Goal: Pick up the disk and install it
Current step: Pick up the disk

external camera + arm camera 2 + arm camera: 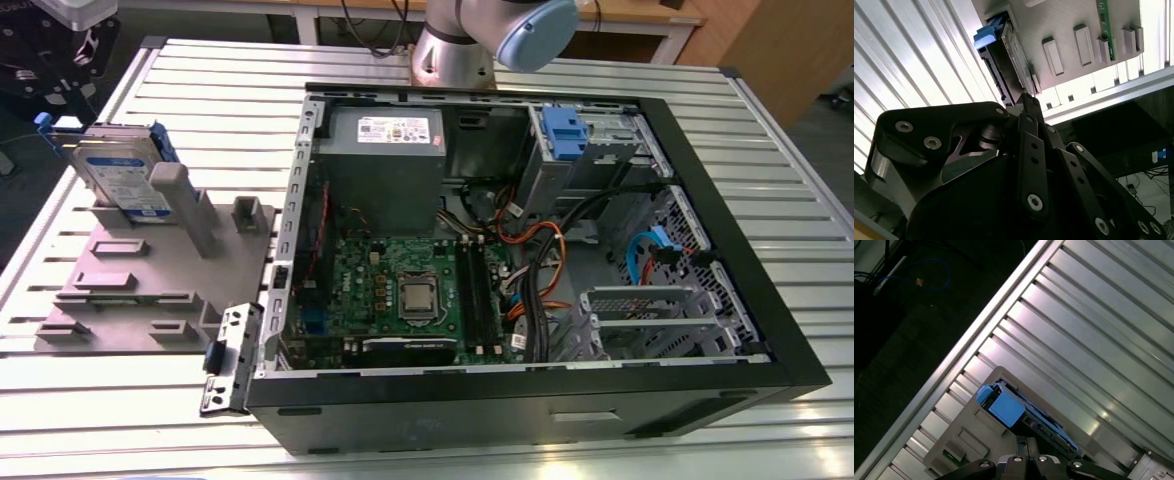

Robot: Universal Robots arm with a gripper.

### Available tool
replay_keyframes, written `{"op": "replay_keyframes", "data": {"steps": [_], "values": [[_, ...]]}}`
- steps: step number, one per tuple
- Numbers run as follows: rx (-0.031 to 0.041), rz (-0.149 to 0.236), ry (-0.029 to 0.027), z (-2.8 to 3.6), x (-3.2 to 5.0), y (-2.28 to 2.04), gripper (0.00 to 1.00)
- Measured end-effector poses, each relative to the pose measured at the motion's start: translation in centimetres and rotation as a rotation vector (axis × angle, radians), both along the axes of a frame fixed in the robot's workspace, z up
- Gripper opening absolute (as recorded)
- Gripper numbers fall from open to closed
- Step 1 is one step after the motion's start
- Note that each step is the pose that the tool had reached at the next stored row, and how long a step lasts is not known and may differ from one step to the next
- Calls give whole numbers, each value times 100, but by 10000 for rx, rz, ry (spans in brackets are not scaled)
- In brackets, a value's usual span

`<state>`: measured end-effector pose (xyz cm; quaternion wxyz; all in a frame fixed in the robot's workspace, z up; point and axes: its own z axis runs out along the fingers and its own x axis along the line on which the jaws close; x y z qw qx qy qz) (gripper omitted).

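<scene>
The disk [123,172] stands on edge in a slot of the grey holder plate [134,290], at the exterior view's left, beside the open computer case [787,330]. It is silver-grey with a white-and-blue label and blue side rails. In both wrist views I look down on its narrow blue end [988,36] [1006,407]. My gripper [1029,100] hangs above and apart from the disk, fingers shut together with nothing between them. Its black body shows at the exterior view's top left [54,55], and its fingertips meet in the first wrist view [1027,442].
The case lies open, showing a motherboard [407,295], a grey power-supply box [383,160], cables, and a blue-fronted caddy [563,135] in its metal cage. The holder plate carries several upright pegs [187,205]. A ribbed metal table [400,440] lies under everything, its edge near the holder.
</scene>
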<state>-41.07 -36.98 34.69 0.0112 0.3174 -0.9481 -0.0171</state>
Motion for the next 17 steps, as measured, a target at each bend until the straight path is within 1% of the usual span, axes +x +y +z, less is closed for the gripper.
{"op": "replay_keyframes", "data": {"steps": [7,13,17], "values": [[0,7,0,0,0,0,11],[0,160,-1,0,0,0,11],[0,167,0,0,0,0,11]]}}
